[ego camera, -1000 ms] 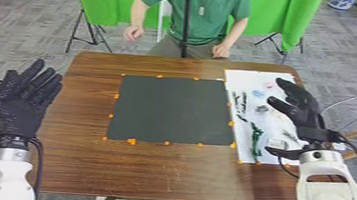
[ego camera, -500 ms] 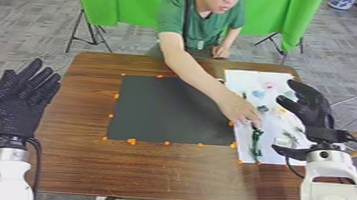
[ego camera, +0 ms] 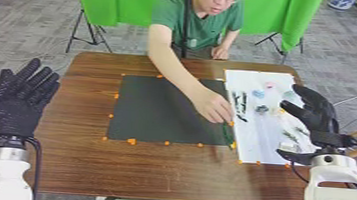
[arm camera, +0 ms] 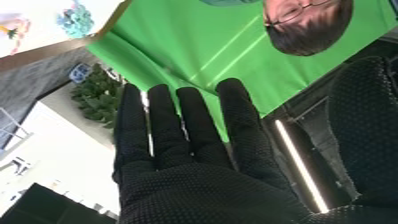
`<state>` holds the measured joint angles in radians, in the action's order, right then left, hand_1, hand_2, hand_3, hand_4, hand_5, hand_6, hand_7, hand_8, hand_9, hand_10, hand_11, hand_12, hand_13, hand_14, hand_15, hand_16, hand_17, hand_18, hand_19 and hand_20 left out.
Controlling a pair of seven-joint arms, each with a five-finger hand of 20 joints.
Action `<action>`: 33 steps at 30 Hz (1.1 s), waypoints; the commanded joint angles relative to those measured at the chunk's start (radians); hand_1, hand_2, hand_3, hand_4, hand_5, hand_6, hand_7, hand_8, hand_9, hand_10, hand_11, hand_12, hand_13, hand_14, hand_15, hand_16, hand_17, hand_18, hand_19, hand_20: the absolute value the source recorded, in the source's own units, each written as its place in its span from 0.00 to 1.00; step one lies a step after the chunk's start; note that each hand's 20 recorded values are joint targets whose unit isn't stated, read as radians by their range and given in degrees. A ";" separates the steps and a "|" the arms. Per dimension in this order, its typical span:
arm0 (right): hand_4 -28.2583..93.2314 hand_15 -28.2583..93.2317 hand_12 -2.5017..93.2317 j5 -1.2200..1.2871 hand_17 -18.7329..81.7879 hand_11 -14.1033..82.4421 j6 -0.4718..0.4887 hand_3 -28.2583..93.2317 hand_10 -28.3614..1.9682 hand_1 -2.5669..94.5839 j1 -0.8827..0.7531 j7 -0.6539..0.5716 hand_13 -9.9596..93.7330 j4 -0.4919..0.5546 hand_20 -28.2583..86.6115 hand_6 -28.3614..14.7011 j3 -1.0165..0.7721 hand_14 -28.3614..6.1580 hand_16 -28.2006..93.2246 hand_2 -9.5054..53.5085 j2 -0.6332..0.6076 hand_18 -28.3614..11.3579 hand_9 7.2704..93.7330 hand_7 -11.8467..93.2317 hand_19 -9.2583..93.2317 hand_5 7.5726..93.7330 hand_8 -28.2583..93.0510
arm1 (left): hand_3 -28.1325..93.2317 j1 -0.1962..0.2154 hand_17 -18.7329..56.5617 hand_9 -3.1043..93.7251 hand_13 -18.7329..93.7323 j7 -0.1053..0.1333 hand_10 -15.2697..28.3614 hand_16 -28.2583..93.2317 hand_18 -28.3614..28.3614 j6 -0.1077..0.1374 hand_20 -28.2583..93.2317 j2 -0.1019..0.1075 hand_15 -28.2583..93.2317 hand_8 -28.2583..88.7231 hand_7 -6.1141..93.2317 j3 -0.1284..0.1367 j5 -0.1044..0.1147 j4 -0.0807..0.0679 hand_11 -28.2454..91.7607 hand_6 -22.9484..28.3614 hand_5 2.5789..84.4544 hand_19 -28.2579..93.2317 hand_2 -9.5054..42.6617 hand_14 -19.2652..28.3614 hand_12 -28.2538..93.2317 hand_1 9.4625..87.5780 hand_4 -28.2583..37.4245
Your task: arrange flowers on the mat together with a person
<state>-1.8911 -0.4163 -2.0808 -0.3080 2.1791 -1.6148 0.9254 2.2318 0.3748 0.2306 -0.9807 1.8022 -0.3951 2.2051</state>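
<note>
The green stem (ego camera: 229, 136) is held by the person's hand (ego camera: 212, 107) at the right edge of the dark mat (ego camera: 161, 112); it is best lowered flat and released gently, lest it roll or bend. The robot's right hand (ego camera: 316, 115), open by the white sheet (ego camera: 256, 133), and open left hand (ego camera: 16, 104) are best kept clear meanwhile.

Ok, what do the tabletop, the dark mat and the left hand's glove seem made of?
Tabletop: likely wood or wood-look laminate, satin-looking, with visible brown grain. Dark mat: perhaps felt or card, matte, since it shows no sheen. Left hand's glove: black fabric, by its dotted texture.
</note>
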 commanded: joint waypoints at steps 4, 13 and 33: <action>0.06 0.38 0.21 0.031 0.25 0.20 -0.004 0.85 0.34 0.25 -0.015 0.013 0.34 0.010 0.32 0.53 -0.020 0.37 0.39 0.12 -0.008 0.28 0.31 0.24 0.52 0.35 0.16 | 0.81 0.026 0.21 0.41 0.41 0.021 0.68 0.18 0.74 -0.002 0.32 -0.009 0.43 0.17 0.15 0.001 0.028 0.001 0.37 0.59 0.50 0.49 0.48 0.69 0.30 0.16 0.00; 0.06 0.38 0.21 0.038 0.25 0.20 0.005 0.85 0.34 0.26 -0.018 0.020 0.34 0.012 0.32 0.53 -0.022 0.37 0.40 0.13 -0.006 0.27 0.31 0.24 0.52 0.35 0.16 | 0.81 0.025 0.21 0.42 0.41 0.015 0.69 0.18 0.74 -0.002 0.32 -0.009 0.44 0.17 0.16 0.001 0.025 0.000 0.37 0.60 0.51 0.49 0.48 0.69 0.30 0.16 0.00; 0.06 0.38 0.21 0.031 0.25 0.20 -0.001 0.85 0.34 0.26 -0.032 -0.001 0.34 0.017 0.32 0.52 -0.037 0.37 0.40 0.13 -0.014 0.27 0.31 0.24 0.52 0.34 0.16 | 0.81 0.033 0.21 0.42 0.42 0.014 0.69 0.18 0.74 0.001 0.32 -0.017 0.44 0.17 0.16 0.003 0.025 0.004 0.37 0.60 0.51 0.49 0.48 0.70 0.30 0.16 0.00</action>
<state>-1.8474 -0.4025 -2.1035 -0.2943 2.1891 -1.6467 0.9244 2.2467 0.3902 0.2312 -0.9866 1.8077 -0.3730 2.2073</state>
